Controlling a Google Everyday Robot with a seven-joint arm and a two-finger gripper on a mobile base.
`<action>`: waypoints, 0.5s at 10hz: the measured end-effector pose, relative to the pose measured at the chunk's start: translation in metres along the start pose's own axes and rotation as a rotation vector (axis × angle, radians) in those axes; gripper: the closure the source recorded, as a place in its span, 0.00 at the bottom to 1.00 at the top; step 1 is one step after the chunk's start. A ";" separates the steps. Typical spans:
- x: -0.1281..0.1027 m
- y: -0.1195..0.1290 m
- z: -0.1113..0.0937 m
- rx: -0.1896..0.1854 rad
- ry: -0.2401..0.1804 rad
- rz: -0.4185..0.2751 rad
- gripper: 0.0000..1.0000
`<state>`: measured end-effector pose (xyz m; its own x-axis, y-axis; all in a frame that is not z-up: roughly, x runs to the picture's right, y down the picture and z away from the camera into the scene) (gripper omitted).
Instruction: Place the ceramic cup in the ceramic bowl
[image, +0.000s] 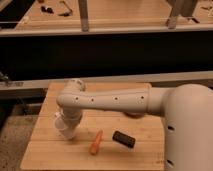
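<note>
Gripper (65, 128), low at near left, seems clamped on the cup (63, 132); a shallow rim hold could slip while carrying it right to the half-hidden bowl (133, 115).

one view | high behind arm (115, 102) | facing down-forward | table (50, 152) near | claw (66, 129) lower-left

No text, label, brand, number or sign can be read anywhere in view. Nothing legible on the wooden table (50, 152) or on what lies there. Gripper (66, 131) low near table's left edge, fingers closed.
</note>
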<state>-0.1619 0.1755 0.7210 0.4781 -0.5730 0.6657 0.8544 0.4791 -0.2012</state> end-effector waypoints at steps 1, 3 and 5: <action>0.007 0.005 -0.006 0.001 0.002 0.007 0.98; 0.012 0.004 -0.015 0.008 0.000 0.010 0.98; 0.023 0.005 -0.024 0.017 0.001 0.023 0.98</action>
<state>-0.1416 0.1489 0.7185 0.4976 -0.5623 0.6605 0.8397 0.5031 -0.2043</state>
